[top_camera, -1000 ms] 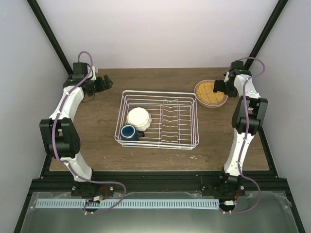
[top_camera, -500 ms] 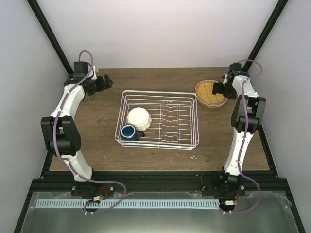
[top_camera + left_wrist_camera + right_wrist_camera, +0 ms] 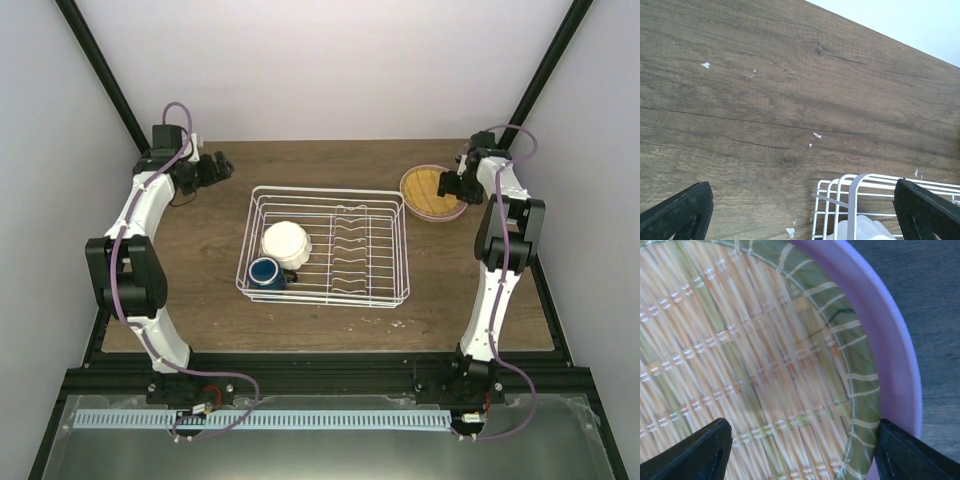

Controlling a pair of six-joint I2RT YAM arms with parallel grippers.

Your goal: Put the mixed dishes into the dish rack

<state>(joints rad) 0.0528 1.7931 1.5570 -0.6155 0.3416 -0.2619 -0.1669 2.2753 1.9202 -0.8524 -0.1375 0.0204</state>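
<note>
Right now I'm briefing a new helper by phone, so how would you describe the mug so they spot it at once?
Start at the white wire dish rack in the middle of the wooden table. Look in its near-left corner, beside the cream-white bowl, and you will find the mug. It is the only dark blue piece in sight, and it is smaller than the bowl next to it.
</note>
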